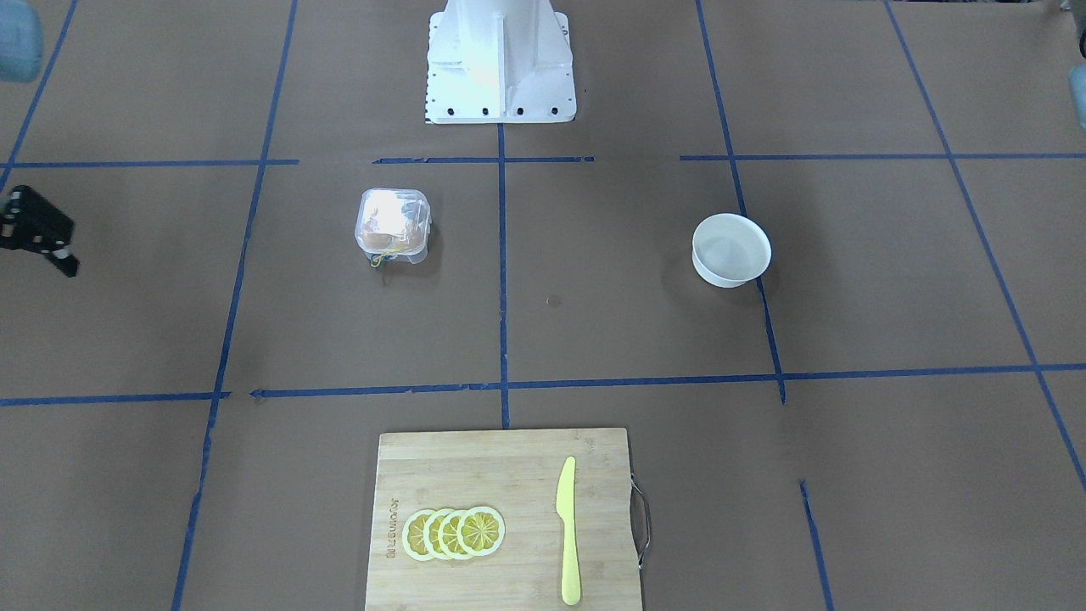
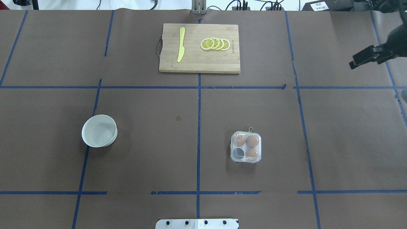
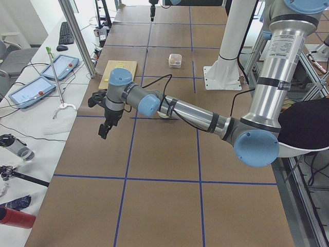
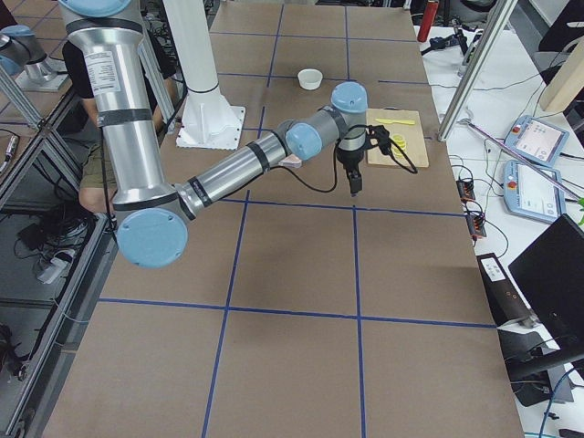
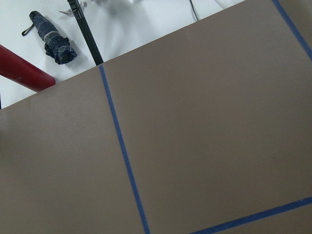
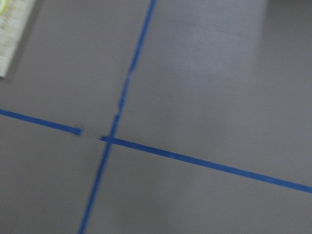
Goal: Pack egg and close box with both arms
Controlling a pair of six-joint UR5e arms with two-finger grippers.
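- Seeing the small clear plastic four-cell egg box (image 2: 237,154) on the robot's right half of the table; three orange-brown eggs (image 2: 252,141) sit inside, one cell is bare, and the lid looks down.
- We rate the eggs fragile and slick: pinch lightly across the middle. The box is flimsy and slides: brace the base, press the lid edge.
- The black left gripper (image 3: 105,123) and right gripper (image 2: 365,58) are well apart from the box; we can't tell if the fingers are spread or pressed together.

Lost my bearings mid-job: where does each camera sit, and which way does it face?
Front-facing: across the table, facing the pedestal; right end effector at its left edge.
Overhead: above the table, looking down on the box; right end effector top right.
Exterior left: table's left end; left arm near.
Exterior right: opposite end; right arm near.
Left wrist: looks down on table and blue tape; no end effector showing.
Right wrist: blurred blue tape, likewise.
Front-facing and overhead share box, bowl, cutting board.
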